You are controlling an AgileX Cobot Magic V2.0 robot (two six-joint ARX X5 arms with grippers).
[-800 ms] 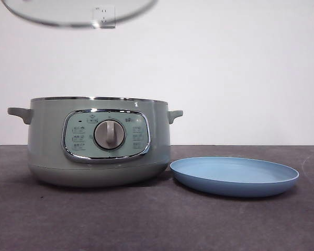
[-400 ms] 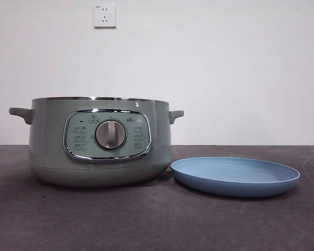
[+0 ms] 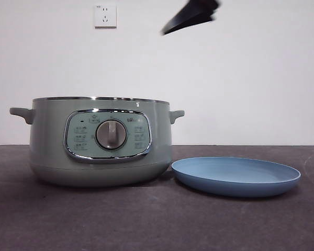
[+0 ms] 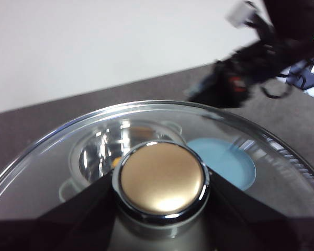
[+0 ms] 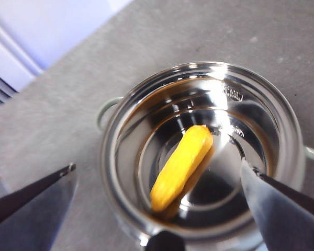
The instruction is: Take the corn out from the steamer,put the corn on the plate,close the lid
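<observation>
Nearest on the dark desk (image 3: pixel 146 219), the light-blue plate (image 3: pixel 235 177) lies flat with nothing on it, just beside the steamer (image 3: pixel 100 141), whose sage-green body faces front with its chrome-framed panel and silver dial (image 3: pixel 111 134); its top is uncovered. Look down from the right wrist and there it is: the corn (image 5: pixel 181 166), a stubby yellow cob, lies slantwise on the shiny steel floor of the steamer's bowl (image 5: pixel 199 151), its lower end at the near wall. The right pincer (image 5: pixel 162 201) hangs above the pot with its jaws spread wide, one on each side of the bowl, nothing between them. In the front view it shows as a dark tip (image 3: pixel 191 15) high up, above the steamer's right edge and well clear of it. The left pincer (image 4: pixel 162 209) is up in the air and clamped on the lid (image 4: pixel 146 151), jaws pressed against both sides of the knob (image 4: pixel 163 179); through the glass the steamer and plate show far below. Farthest back, a white socket (image 3: pixel 105 15) sits on the wall.
</observation>
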